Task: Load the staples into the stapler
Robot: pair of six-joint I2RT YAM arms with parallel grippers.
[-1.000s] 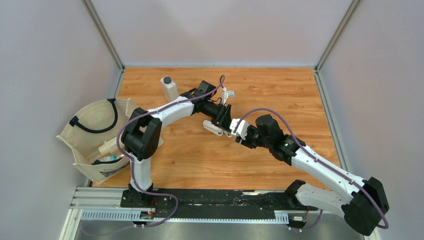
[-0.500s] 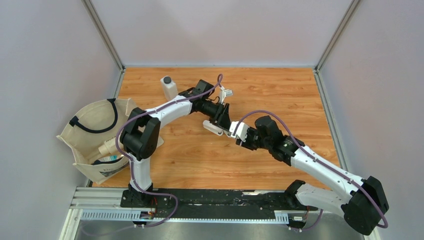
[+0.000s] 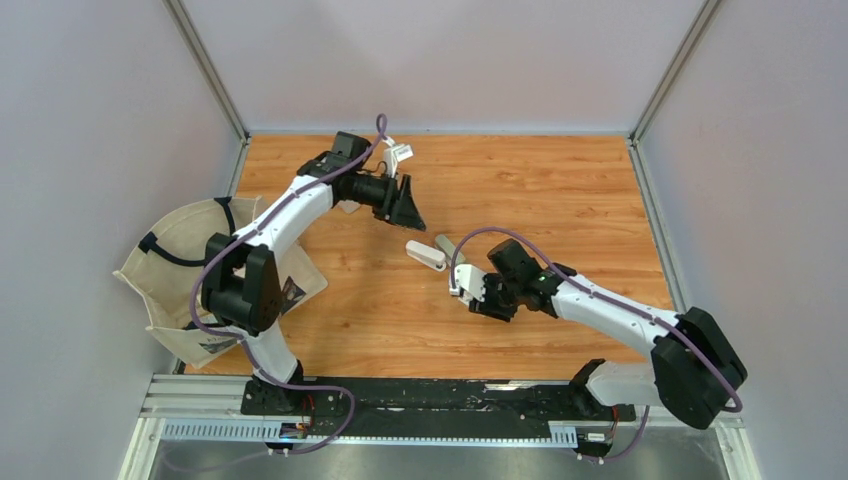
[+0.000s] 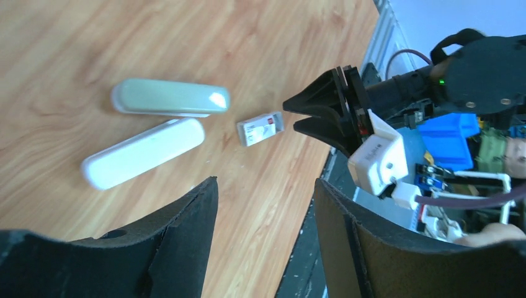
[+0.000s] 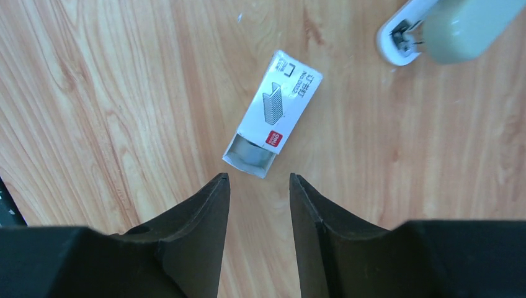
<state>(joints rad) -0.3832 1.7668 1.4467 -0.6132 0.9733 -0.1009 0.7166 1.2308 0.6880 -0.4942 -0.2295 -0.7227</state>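
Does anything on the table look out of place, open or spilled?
The staple box lies flat and slanted on the table, its near end open with grey staples showing inside. It sits just ahead of the right gripper, whose jaws stand open. Nothing looks spilled.

- Left arm: smooth white tube-shaped links between chunky black joint housings.
- Right arm: same white shells and black joints, with a small green light glowing on it.
- Thin purple cable trailing loosely along each arm.
- Boxy white plastic block with small round holes, at the right wrist.
- Matte black wedge-shaped fingers, broad, tapering to blunt tips.
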